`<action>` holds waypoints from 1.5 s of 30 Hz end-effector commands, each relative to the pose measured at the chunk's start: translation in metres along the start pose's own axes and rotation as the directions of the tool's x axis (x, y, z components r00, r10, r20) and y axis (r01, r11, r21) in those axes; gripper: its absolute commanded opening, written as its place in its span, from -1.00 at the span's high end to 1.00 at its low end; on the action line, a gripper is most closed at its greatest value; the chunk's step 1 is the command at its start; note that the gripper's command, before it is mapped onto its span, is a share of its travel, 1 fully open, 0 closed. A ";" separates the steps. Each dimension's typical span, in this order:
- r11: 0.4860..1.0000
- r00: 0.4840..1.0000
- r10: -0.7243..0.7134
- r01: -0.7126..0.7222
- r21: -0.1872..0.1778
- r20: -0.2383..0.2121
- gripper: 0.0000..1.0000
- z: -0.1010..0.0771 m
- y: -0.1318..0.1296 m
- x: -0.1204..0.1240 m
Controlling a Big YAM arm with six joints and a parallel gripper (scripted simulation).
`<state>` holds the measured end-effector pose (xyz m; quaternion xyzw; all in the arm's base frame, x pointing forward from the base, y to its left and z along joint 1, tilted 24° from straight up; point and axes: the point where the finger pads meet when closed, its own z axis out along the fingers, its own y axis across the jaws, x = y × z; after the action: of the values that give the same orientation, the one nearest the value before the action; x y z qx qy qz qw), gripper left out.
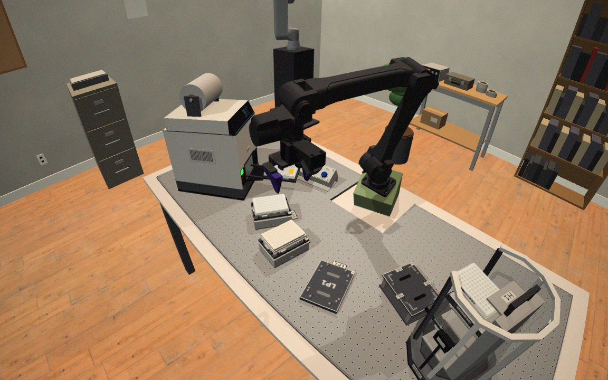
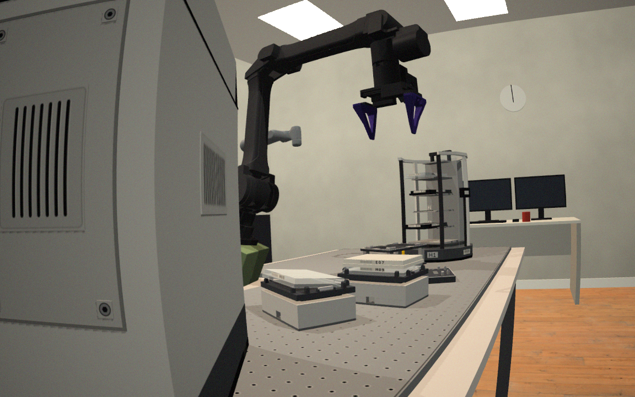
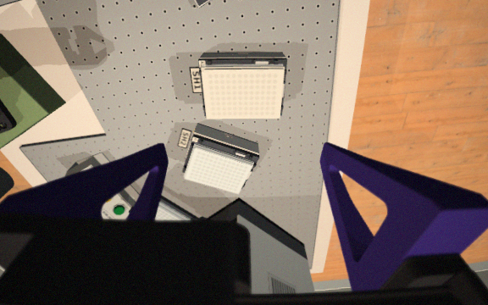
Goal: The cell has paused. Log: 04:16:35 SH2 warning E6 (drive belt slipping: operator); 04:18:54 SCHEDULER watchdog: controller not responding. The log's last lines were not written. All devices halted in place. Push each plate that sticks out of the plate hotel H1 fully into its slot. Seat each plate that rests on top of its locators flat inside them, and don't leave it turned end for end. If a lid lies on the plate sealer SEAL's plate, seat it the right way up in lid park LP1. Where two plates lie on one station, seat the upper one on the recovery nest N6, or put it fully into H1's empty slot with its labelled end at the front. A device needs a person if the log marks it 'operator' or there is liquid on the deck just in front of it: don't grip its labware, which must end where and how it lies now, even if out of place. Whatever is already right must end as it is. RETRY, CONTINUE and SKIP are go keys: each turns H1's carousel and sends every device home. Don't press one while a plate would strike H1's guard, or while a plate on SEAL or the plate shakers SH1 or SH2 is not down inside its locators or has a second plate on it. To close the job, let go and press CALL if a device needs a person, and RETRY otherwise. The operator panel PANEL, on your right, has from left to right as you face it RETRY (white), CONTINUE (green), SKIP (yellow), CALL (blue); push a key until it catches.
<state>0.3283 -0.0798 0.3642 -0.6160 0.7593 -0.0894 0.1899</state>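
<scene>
Wooden floor and grey walls surround the perforated worktop where the cell stands. Gripper hangs high above the deck, near SEAL and PANEL; its purple fingers are spread fully apart w/ nothing between them.

Progress, as I judge: little is finished. SH1 carries two plates stacked, the upper one marked E07 and the lower one M09, so the upper plate is not yet moved. N6 shows no plate on it, and LP1 shows no lid. SH2 has one plate; it is the operator device, so it must stay untouched and CALL should close the job. On H1 I cannot tell if a plate sticks out.

Upper plate on SH1 lies flat, long axis approx. across the worktop's length, labelled end toward the exterior camera.
</scene>
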 end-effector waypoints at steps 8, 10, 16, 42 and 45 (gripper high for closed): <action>0.987 0.987 0.161 -0.161 0.004 0.003 -1.00 -0.009 0.009 -0.021; 0.974 0.974 0.225 -0.225 0.008 0.004 -1.00 -0.009 0.010 -0.027; 0.910 0.911 0.413 -0.413 0.015 0.011 -1.00 -0.009 0.011 -0.046; 0.397 0.397 0.918 -0.918 -0.002 0.018 -1.00 -0.005 0.025 -0.117; 0.385 0.385 0.922 -0.923 -0.002 0.037 -1.00 -0.013 0.020 -0.130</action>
<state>0.3214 0.0372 0.3773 -0.1428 0.9678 0.0246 0.2061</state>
